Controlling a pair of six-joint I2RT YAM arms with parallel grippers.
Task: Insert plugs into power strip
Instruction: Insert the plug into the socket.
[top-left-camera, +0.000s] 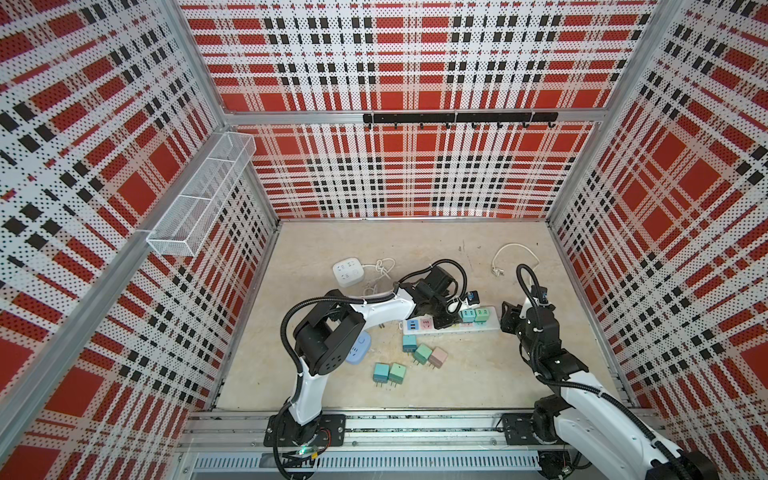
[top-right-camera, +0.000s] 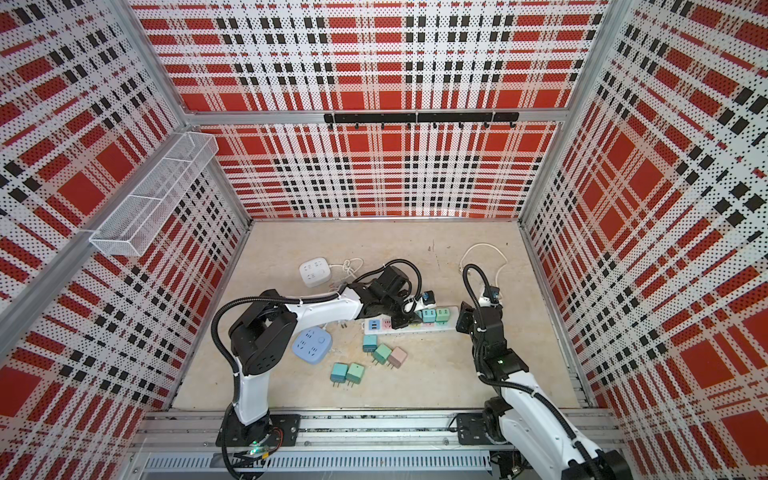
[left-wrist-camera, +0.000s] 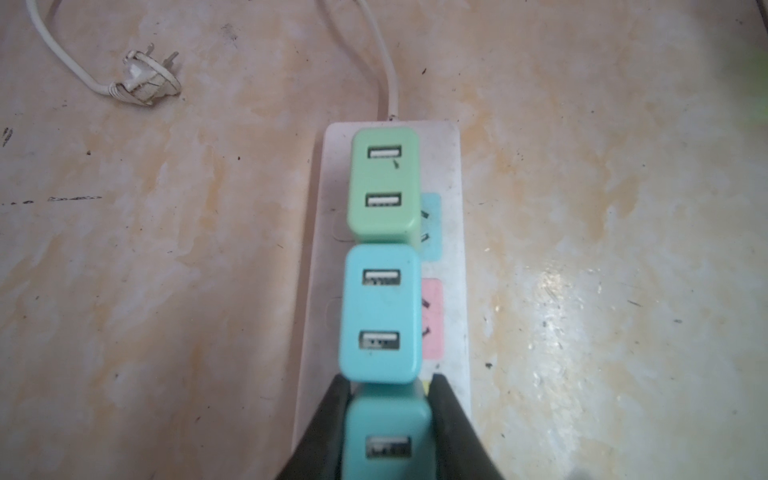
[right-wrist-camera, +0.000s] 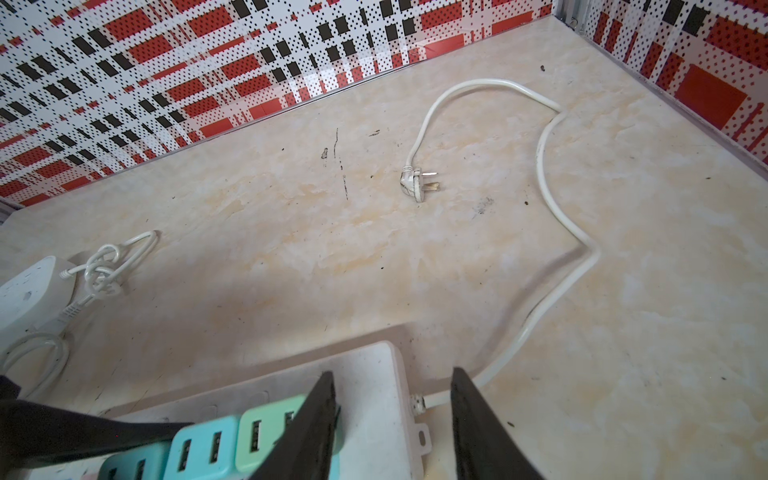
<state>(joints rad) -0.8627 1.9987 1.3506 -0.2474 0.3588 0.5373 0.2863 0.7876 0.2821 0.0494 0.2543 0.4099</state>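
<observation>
Nearest the front edge of the table, a front teal plug and a front mint plug lie touching side by side, prongs pointing at that edge. Just behind them three more lie loose in a tight row: a loose teal plug, a green plug and a pink plug. Toward the left edge from these sits a round blue socket block.

Farther in, the white power strip lies parallel to the front edge. Three plugs stand in it in a touching row: a mint end plug nearest the end where the strip's cord leaves, a middle teal plug, then a third teal plug. The left gripper straddles that third plug, a finger close along each side; whether it squeezes I cannot tell. The right gripper is at the strip's cord end with its fingers apart, holding nothing: one finger over the strip beside the mint end plug, the other beyond the strip's end, over the cord.

Beyond, toward the far left, a white cube socket block sits with a knotted lead. Toward the far-right corner the strip's cord loops round to its wall plug.
</observation>
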